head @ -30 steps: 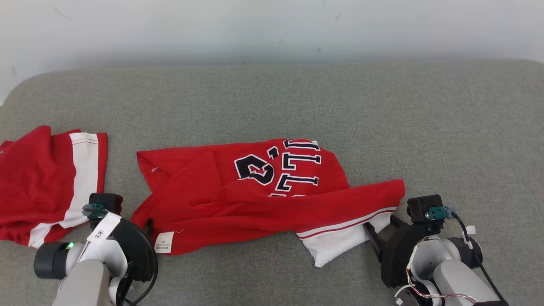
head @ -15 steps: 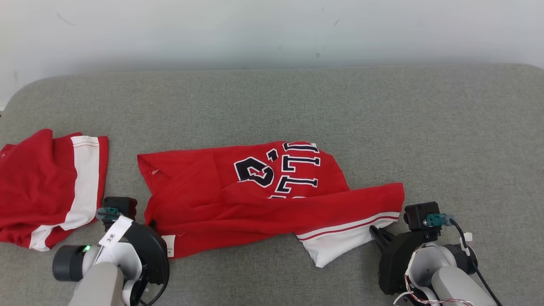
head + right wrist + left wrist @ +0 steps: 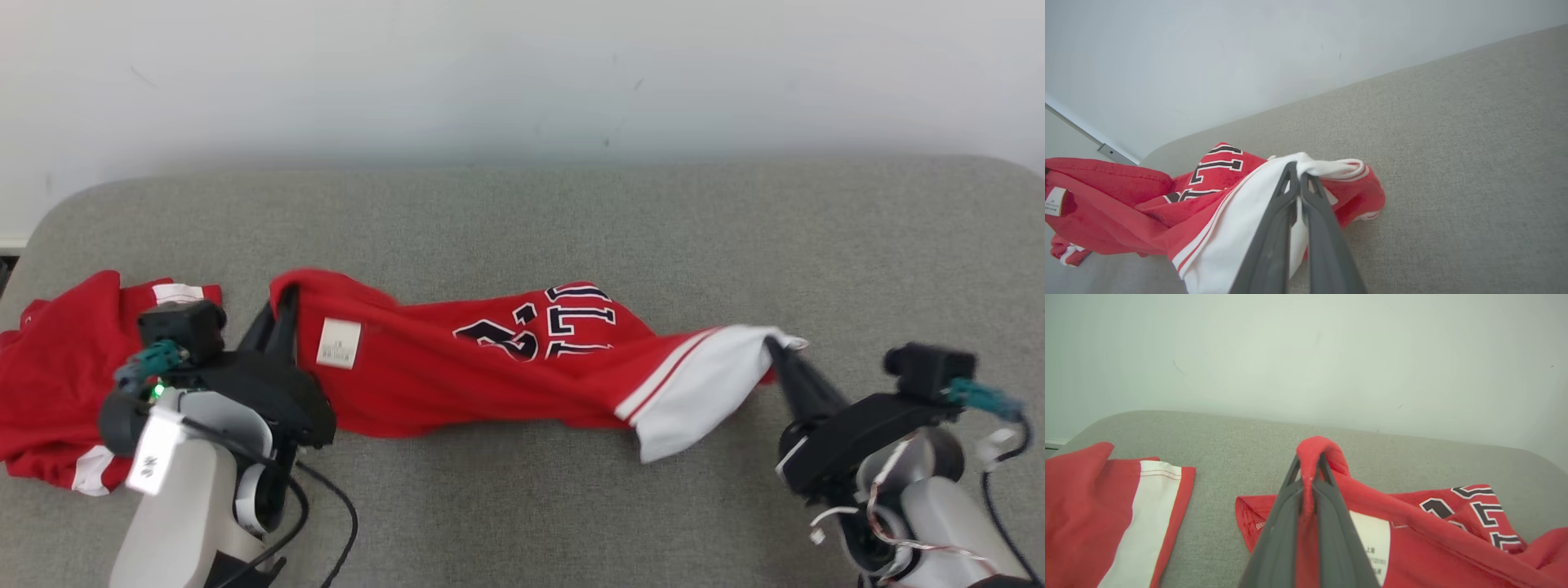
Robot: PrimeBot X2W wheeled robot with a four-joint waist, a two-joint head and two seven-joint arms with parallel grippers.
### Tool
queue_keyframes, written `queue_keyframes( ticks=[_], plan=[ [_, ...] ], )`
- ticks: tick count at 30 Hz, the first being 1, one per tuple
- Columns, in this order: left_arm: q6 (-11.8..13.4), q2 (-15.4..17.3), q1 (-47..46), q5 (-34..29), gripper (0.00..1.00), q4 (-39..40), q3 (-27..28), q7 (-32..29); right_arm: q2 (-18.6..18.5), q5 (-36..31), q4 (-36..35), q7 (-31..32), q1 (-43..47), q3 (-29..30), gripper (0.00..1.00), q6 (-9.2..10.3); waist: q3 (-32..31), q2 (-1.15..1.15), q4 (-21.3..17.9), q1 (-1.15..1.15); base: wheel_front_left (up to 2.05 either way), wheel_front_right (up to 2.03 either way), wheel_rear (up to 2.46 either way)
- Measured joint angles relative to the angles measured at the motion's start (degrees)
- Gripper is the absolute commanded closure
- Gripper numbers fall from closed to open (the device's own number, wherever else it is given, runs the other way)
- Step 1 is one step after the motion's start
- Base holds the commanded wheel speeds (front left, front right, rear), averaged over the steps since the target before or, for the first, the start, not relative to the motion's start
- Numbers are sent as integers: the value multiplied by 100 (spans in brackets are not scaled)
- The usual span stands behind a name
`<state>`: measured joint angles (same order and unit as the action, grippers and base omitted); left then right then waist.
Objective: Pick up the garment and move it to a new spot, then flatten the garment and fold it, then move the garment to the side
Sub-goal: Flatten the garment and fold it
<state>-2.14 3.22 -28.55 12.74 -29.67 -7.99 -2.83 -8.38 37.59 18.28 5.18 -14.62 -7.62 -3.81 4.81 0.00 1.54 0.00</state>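
The red garment (image 3: 457,376) spans the middle of the grey upholstered surface (image 3: 571,220). The left gripper (image 3: 282,306) pinches its left edge beside a white label (image 3: 338,342), whose print is too small to read. The right gripper (image 3: 775,347) clamps the white-banded right end. The navy block lettering (image 3: 571,318) is creased and unreadable.

On the red jersey (image 3: 457,384), dark block letters (image 3: 563,322) edged in white, turned sideways and half swallowed by folds: two L-shapes and an apostrophe legible, no whole word. On its white care label (image 3: 339,343), print too small to read. On the white tag (image 3: 153,438) of the left forearm (image 3: 175,514), blurred dark marks, unreadable.
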Motion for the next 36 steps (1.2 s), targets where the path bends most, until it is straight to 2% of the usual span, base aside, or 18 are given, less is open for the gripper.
queue_keyframes(
  ticks=[6, 11, 14, 16, 19, 21, 23, 25, 29, 31, 33, 36],
  plan=[
    [-233, -99, 49, 620, 100, 946, 166, 517, -76, 495, -1213, -428, 216, 444, 100, -142, -271, 0, -69, 0, 0, 0, 0],
    [-390, -111, 556, 1184, 100, 2018, 154, 698, -118, 903, -2552, -527, 804, 578, 100, -245, -503, 0, -202, 0, 0, 0, 0],
    [-450, -110, 938, 1678, 100, 2945, 77, 688, -214, 1115, -3567, -538, 1160, 677, 100, -267, -618, 0, -320, -1, 0, 0, 0],
    [-494, -114, 1155, 2263, 100, 3660, -3, 601, -278, 1310, -4292, -534, 1365, 778, 100, -276, -682, 0, -406, -1, 0, 0, 0],
    [-493, -105, 1324, 2549, 100, 4642, -250, 397, -338, 1661, -5300, -517, 1521, 1044, 100, -277, -746, -1, -537, -1, 0, 0, 0],
    [-493, -101, 1371, 2767, 100, 5071, -389, 196, -341, 1937, -5643, -446, 1512, 1188, 100, -276, -756, -2, -617, -2, 0, 0, 0],
    [-483, -103, 1382, 2755, 100, 5136, -485, 3, -382, 1924, -5565, -302, 1456, 1254, 100, -178, -720, -2, -676, -2, 0, 0, 0],
    [-316, -97, 1375, 2749, 100, 4942, -508, -154, -448, 1886, -5152, -132, 1266, 1254, 100, -7, -639, -2, -718, -1, 0, 0, 0],
    [51, -101, 995, 2521, 100, 3788, -355, -330, -377, 1960, -3657, 194, 242, 881, 100, 264, -390, -1, -773, -1, 0, 0, 0],
    [200, -100, 628, 2449, 100, 3354, -160, -366, -314, 1863, -3140, 276, -476, 647, 100, 357, -243, 0, -798, 1, 0, 0, 0],
    [321, -102, 52, 2360, 100, 3034, -18, -324, -216, 1861, -2770, 283, -1357, 661, 100, 442, -91, 0, -829, 1, 0, 0, 0],
    [367, -112, -1151, 2404, 100, 2787, -88, -62, -214, 1875, -2915, 54, -2388, 1059, 100, 508, 116, 0, -869, 2, 0, 0, 0]
  ],
)
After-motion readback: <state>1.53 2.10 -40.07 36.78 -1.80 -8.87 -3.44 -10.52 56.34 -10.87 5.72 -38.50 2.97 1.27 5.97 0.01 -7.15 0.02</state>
